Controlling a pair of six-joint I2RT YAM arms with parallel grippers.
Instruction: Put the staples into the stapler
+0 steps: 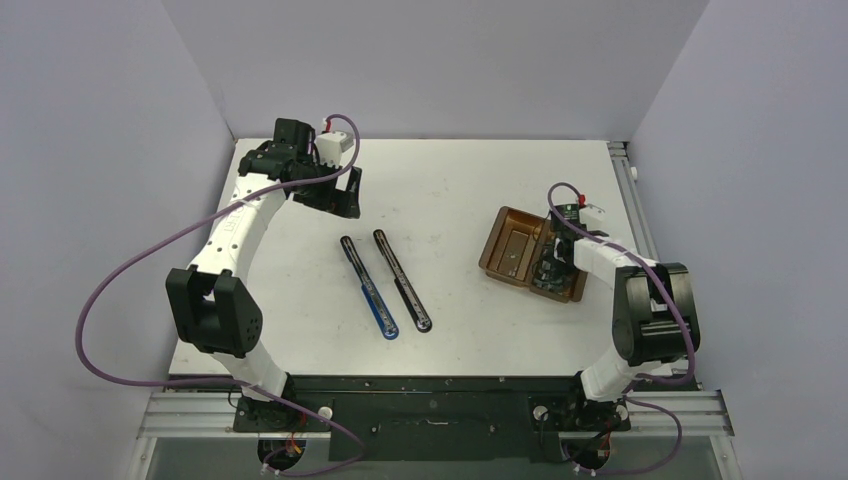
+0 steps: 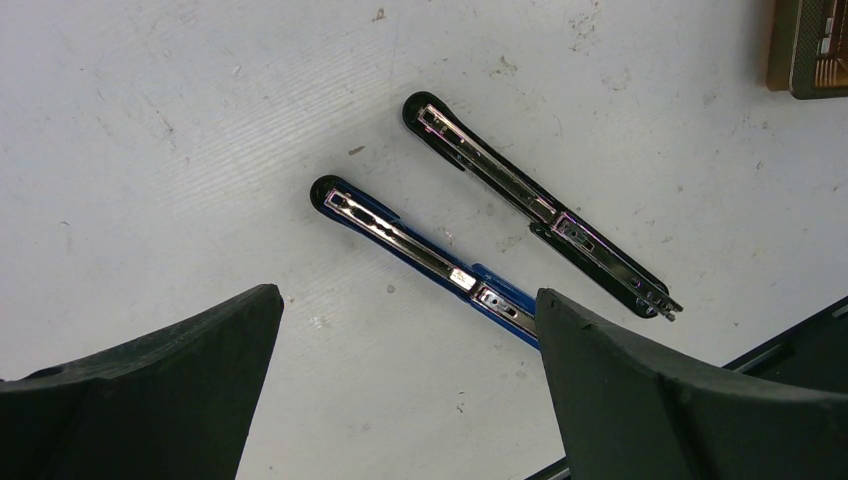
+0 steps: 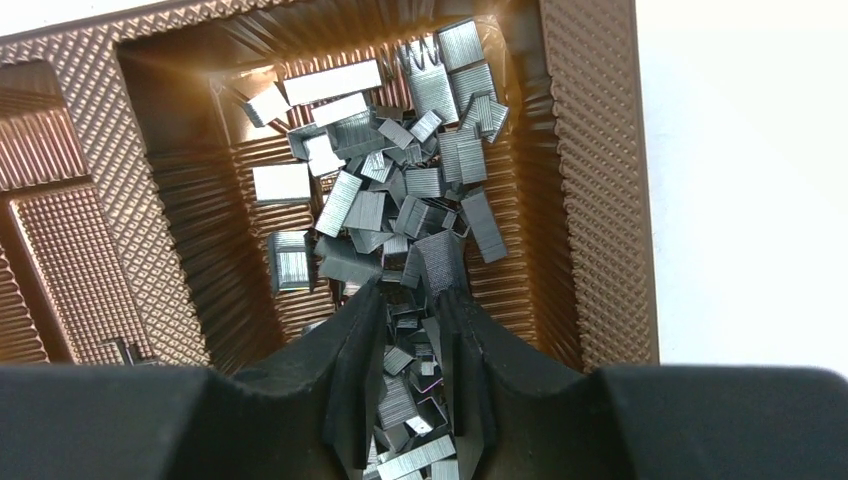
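Deep among staples (image 3: pixel 400 200) in brown tray (image 3: pixel 600 200), right end effector (image 3: pixel 410 290) barely apart, grip unclear; left end effector (image 2: pixel 405 300) apart.

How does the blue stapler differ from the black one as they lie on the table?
The blue stapler has a blue body; the black stapler is black throughout. The blue stapler lies nearer the left arm; the black stapler is on its other side, toward the brown tray. In the left wrist view the blue stapler's end passes behind the left gripper, while the black stapler shows whole. Both lie opened flat, parallel, not touching.
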